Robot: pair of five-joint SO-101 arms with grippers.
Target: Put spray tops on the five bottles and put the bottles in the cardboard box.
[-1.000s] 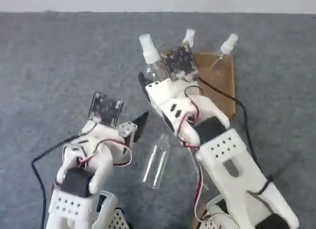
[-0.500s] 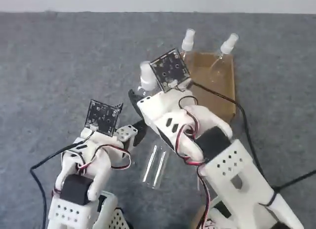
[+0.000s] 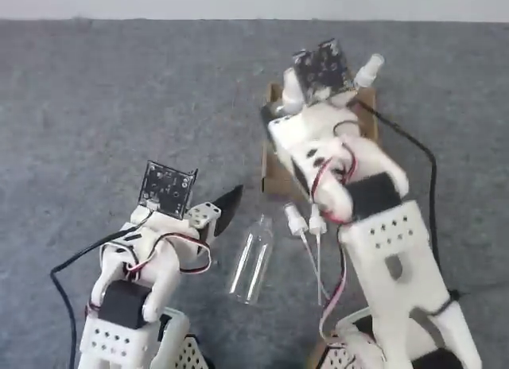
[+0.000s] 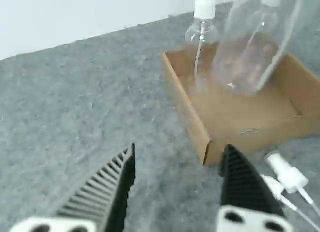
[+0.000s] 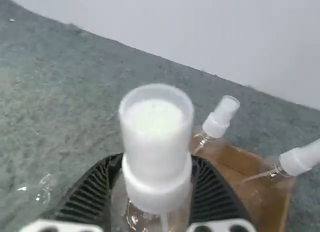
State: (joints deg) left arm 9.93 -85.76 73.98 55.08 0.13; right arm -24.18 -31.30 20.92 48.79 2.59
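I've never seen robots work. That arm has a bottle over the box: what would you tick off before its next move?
1. Right gripper shut on the held bottle: ok.
2. Spray top seated on that bottle: ok.
3. Held bottle above the cardboard box opening: ok.
4. Gap to the neighbouring bottle in the box: cannot tell.
5. Left gripper open, outside the box: ok.
6. All bottles capped: not ok; a bare bottle lies beside two loose spray tops.
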